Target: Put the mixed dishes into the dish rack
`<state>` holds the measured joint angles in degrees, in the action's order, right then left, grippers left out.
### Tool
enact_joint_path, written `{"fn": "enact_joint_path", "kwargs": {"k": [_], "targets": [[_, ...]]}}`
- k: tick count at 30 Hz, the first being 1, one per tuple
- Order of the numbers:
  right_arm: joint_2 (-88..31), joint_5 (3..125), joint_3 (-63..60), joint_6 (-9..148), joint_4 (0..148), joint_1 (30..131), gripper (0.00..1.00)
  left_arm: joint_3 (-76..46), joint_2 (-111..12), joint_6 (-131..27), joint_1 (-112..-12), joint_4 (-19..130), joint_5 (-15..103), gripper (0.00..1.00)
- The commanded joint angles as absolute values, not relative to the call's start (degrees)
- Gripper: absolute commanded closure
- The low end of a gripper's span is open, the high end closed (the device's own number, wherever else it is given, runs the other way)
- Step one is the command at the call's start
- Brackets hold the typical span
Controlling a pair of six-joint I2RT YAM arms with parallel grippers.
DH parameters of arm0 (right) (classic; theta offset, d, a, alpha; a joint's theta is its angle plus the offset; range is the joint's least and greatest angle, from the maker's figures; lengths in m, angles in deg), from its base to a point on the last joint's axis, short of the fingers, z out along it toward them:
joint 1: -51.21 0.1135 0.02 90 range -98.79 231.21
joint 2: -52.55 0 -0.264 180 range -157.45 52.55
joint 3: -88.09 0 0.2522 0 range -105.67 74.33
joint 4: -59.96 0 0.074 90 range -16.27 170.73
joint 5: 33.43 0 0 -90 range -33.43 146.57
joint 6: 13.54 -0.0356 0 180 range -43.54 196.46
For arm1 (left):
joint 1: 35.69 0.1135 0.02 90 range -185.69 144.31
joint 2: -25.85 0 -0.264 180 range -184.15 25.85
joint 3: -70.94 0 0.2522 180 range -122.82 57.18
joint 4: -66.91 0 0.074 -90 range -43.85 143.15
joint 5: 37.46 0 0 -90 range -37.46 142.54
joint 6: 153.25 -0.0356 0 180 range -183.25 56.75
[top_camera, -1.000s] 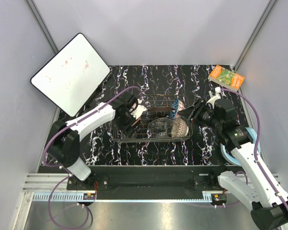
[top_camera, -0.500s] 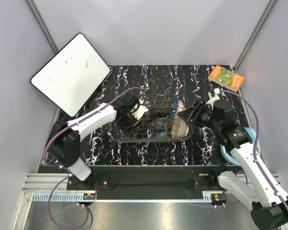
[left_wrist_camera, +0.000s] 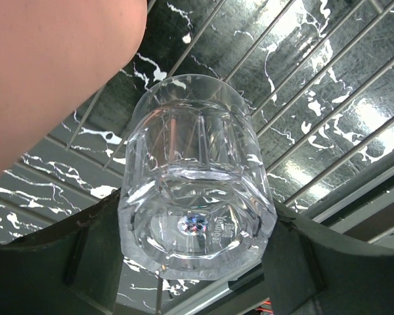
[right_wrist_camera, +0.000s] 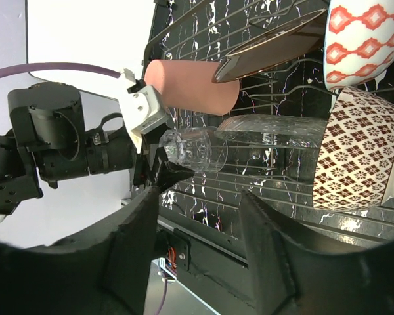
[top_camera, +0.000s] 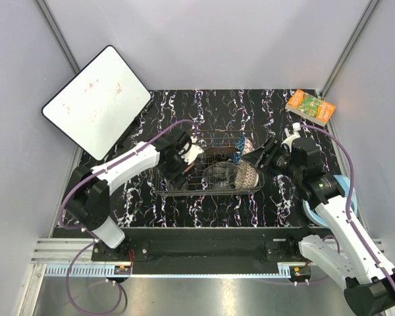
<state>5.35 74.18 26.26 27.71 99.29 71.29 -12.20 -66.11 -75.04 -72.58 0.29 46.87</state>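
Jaws of the left gripper [left_wrist_camera: 194, 262] clasp the small clear glass [left_wrist_camera: 196, 197] at lower centre of the left wrist view, with the dish rack [left_wrist_camera: 302, 118] wires behind it. Right gripper [right_wrist_camera: 200, 246] jaws stand parted and empty at the bottom. Beyond, upper centre, the pink plastic cup [right_wrist_camera: 190, 85] sits in the rack.

Grey walls [top_camera: 204, 39], black marbled table [top_camera: 210, 105]
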Motion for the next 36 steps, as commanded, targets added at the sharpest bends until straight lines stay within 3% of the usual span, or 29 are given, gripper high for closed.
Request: {"fn": "enact_joint_path", "kwargs": {"k": [1, 2, 3, 12, 18, 21, 27, 36], "targets": [[5.4, 74.4, 25.6, 28.1, 97.7, 71.3, 0.37, -13.7, -60.6, -75.7, -72.8, -0.7, 46.9, 0.19], [5.4, 74.2, 25.2, 28.3, 97.9, 71.3, 0.33, -14.0, -59.6, -76.0, -72.8, -1.2, 46.0, 0.15], [5.4, 74.1, 24.9, 28.5, 98.1, 71.2, 0.32, -14.9, -59.1, -76.4, -72.8, -1.8, 45.4, 0.01], [5.4, 71.7, 21.9, 30.7, 101.7, 71.3, 0.16, -19.5, -52.5, -77.7, -72.9, -6.9, 42.2, 0.01], [3.9, 66.2, 19.3, 35.6, 108.4, 71.3, 0.08, -22.9, -42.2, -76.8, -72.6, -7.0, 50.3, 0.01], [2.6, 65.1, 18.0, 39.3, 110.8, 71.3, 0.00, -18.0, -34.4, -75.6, -68.3, -2.1, 53.9, 0.01], [1.1, 66.3, 12.5, 43.9, 116.5, 71.4, 0.00, -4.7, -16.7, -75.5, -65.0, 4.6, 58.9, 0.01], [1.7, 71.3, 14.7, 44.4, 114.4, 71.7, 0.00, -7.6, -16.0, -66.2, -62.2, 0.6, 56.1, 0.01]]}}
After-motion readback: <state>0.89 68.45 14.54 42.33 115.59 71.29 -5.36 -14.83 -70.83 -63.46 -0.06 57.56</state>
